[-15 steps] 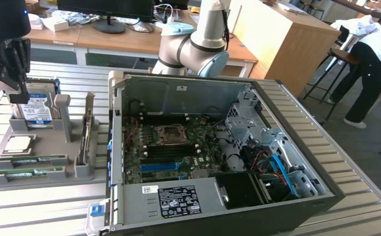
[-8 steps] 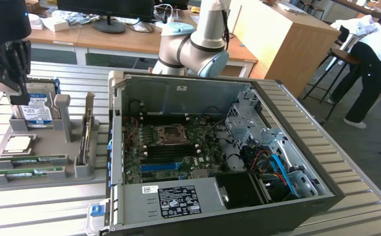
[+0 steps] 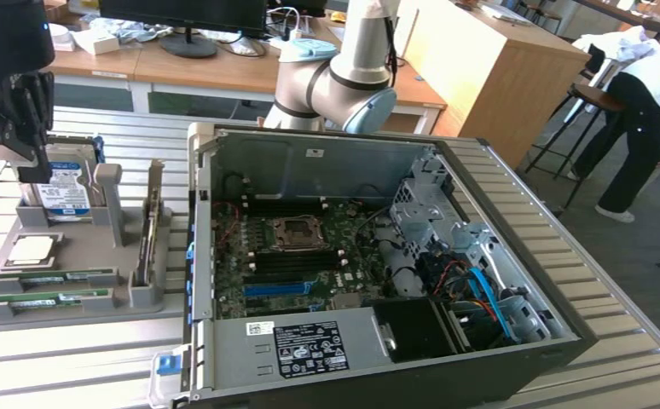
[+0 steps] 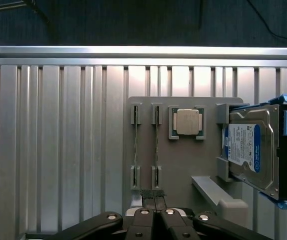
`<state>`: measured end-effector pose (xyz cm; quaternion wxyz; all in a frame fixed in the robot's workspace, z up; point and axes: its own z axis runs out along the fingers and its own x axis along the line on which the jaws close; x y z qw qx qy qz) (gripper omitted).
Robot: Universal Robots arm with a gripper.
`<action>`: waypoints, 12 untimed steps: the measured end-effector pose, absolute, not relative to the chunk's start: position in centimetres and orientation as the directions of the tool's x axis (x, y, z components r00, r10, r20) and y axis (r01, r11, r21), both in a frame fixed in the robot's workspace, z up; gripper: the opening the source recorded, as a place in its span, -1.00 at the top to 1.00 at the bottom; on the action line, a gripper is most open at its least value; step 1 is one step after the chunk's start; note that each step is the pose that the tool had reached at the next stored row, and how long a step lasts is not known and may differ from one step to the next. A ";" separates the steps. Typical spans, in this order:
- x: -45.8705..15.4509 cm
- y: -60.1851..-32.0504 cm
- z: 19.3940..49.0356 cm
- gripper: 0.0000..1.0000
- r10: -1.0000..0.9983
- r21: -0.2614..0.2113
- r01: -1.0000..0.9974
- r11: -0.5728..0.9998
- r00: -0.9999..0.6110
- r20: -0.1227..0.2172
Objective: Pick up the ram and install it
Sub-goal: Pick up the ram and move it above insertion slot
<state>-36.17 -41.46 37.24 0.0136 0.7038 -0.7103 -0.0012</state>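
At the exterior view's left, the hand (image 4: 152, 196) hangs shut and empty over the grey holder (image 4: 183, 170). There, 2 ram sticks (image 4: 156, 145) stand on edge, likely for easy pinching. Rightwards, the open computer case (image 3: 307, 166) sits ready.

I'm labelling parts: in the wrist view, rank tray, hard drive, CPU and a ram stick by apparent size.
1. Tray.
2. Hard drive, standing nearer the camera.
3-4. CPU and ram stick: unsure, since the stick, seen edge-on, is longer but much thinner.
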 end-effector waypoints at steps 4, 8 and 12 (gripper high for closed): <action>-36.2 -41.5 37.2 0.80 -1.000 0.020 -1.000 0.009 -0.009 0.009; -36.2 -41.5 37.2 0.80 -1.000 0.020 -1.000 0.009 -0.009 0.005; -36.3 -41.5 37.2 0.80 -1.000 0.016 -1.000 0.009 -0.009 -0.002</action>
